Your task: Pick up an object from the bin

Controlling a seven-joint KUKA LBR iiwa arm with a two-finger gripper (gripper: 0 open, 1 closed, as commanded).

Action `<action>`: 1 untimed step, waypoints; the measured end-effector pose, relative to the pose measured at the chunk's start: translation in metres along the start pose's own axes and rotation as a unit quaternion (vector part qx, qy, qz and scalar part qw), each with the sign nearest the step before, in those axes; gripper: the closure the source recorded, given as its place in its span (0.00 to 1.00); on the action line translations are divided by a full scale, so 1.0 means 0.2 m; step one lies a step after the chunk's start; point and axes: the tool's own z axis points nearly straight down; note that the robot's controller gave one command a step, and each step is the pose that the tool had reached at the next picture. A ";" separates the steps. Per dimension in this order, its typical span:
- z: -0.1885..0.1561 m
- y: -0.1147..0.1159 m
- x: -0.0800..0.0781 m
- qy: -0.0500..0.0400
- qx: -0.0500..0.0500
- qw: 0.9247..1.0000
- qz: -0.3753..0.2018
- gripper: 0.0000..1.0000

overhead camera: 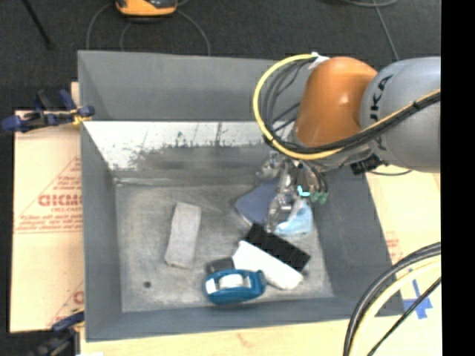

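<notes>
My gripper (283, 197) hangs low in the right half of the bin, under the arm's orange cover. It is right over a grey-blue flat thing (254, 203) and touches or nearly touches a pale blue crumpled thing (299, 222) on its right. Just in front of it lies a black flat bar (279, 248), resting across a white oblong thing (266, 265). Whether anything is in its grip is hidden from this angle.
A blue and white tape measure (234, 285) lies near the bin's front wall, with a small dark piece (220, 265) beside it. A grey rectangular block (182, 234) lies alone at centre left, with bare floor around it. The arm and its cables cover the bin's right back corner.
</notes>
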 end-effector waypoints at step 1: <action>-0.02 0.00 -0.01 -0.004 0.000 1.000 0.000 0.00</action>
